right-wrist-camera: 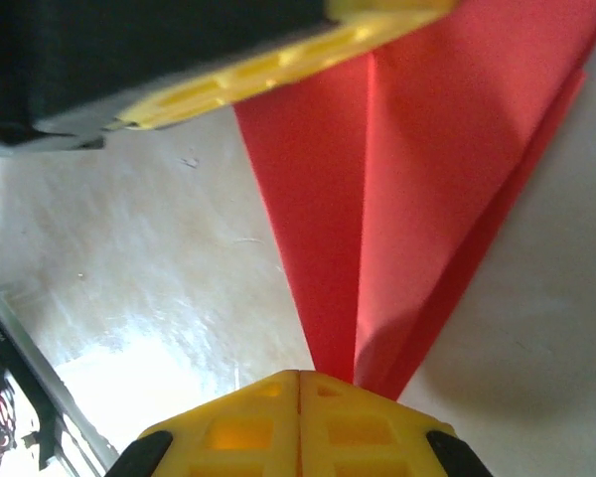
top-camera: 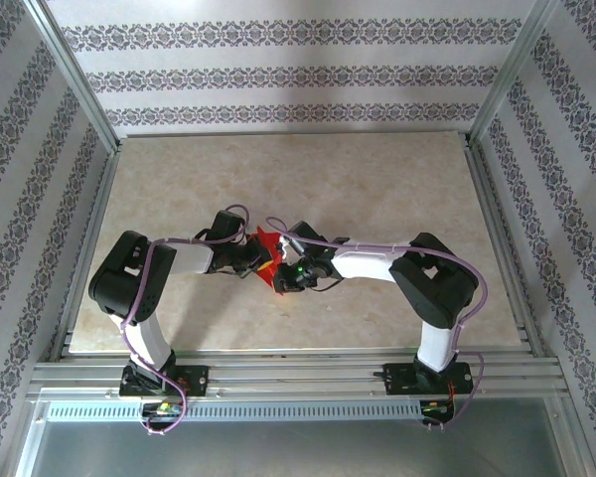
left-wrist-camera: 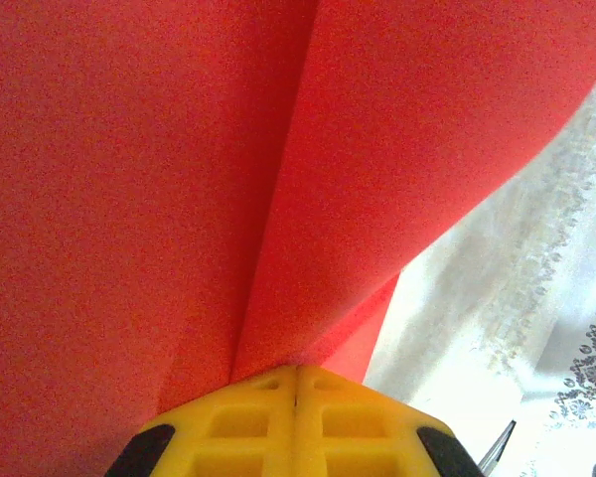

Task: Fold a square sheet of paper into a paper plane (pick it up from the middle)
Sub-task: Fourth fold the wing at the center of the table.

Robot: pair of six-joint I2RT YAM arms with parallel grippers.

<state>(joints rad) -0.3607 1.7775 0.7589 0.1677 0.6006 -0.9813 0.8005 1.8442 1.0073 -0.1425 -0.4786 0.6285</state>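
Yellow fingertips (left-wrist-camera: 248, 417) pressed tight together sit closest: the left end effector (left-wrist-camera: 296, 383) is pinched on the red paper plane (left-wrist-camera: 278, 199), and the right end effector (right-wrist-camera: 300, 383) clamps its narrow tip from the other side. Both hold it over the middle of the desk (top-camera: 377, 189). I reckon the thin paper could tear if the arms pull apart, or the creases could spring open if either grip slips. That desk is pale, marbled and glossy. Striped floral wallpaper (top-camera: 278, 40) and a metal frame (top-camera: 74, 75) close it in.
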